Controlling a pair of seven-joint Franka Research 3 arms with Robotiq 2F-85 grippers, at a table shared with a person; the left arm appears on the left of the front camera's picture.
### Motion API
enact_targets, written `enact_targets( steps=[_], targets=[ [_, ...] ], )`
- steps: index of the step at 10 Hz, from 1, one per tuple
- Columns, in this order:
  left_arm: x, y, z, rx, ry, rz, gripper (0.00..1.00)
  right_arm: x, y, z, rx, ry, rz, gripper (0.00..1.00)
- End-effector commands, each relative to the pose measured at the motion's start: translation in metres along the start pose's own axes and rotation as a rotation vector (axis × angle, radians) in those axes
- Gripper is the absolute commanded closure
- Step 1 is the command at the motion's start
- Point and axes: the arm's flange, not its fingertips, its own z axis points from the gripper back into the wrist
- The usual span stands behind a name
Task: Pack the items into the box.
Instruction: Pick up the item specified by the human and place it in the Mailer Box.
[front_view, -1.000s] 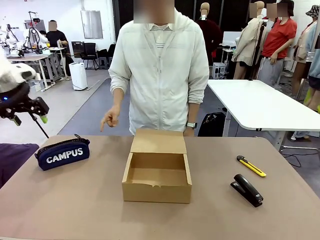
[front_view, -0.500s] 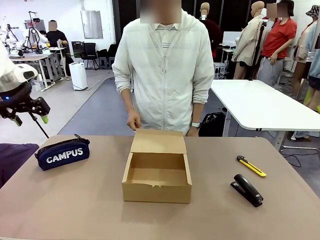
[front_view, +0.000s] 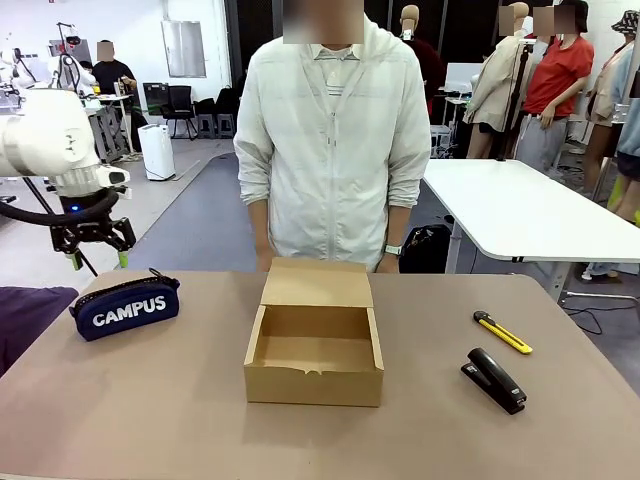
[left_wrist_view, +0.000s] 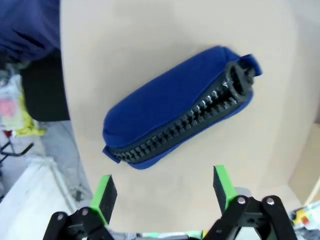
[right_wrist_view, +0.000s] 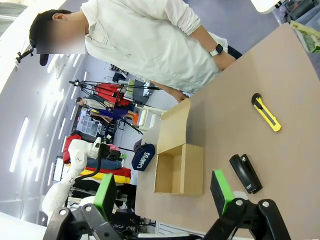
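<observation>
As the black, green-padded left gripper (front_view: 98, 260) hung wide open and empty over the left end of the tan table (front_view: 150, 410), the navy zippered fabric pouch (front_view: 125, 308) lettered "CAMPUS" lay just below it, untouched. Seen from the left wrist, the pouch (left_wrist_view: 175, 110) sat ahead of the spread fingers (left_wrist_view: 105, 192). Its long axis and zipper ran slantwise to the line between them, so the wrist probably needed a turn before the jaws could span its narrow width. That arm was plainly the nearer one. At mid-table the small brown cardboard box (front_view: 313, 385) stood empty, its lid flap thrown back toward a person in a pale jacket (front_view: 335, 150), with nothing lying between pouch and box. To the right lay the slim yellow-and-black utility knife (front_view: 502, 332) and, nearer the robot, a black stapler (front_view: 493, 379). The right gripper (right_wrist_view: 164, 192), likewise open and empty, hung high above that end.
</observation>
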Motion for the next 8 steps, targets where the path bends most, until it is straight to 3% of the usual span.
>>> enact_targets(
  steps=[1, 2, 3, 5, 7, 8],
  targets=[
    [0.020, 0.000, 0.014, -0.005, 0.063, -0.066, 0.00, 0.003, 0.000, -0.003, 0.030, -0.020, 0.025, 0.00],
    [0.024, 0.002, 0.010, 0.062, 0.089, -0.310, 0.00, 0.003, 0.000, -0.003, 0.030, -0.020, 0.025, 0.00],
    [0.021, 0.011, 0.002, 0.154, 0.187, -0.908, 0.00, 0.003, 0.000, -0.003, 0.030, -0.020, 0.025, 0.00],
    [0.006, 0.016, 0.006, 0.047, 0.243, -1.480, 0.00, 0.003, 0.000, -0.003, 0.030, -0.020, 0.025, 0.00],
    [-0.002, 0.013, 0.012, -0.136, 0.145, -1.761, 0.00, 0.003, 0.000, -0.003, 0.030, -0.020, 0.025, 0.00],
    [-0.006, 0.010, 0.012, -0.206, 0.078, -1.767, 0.00, 0.003, 0.000, -0.003, 0.030, -0.020, 0.025, 0.00]
  ],
)
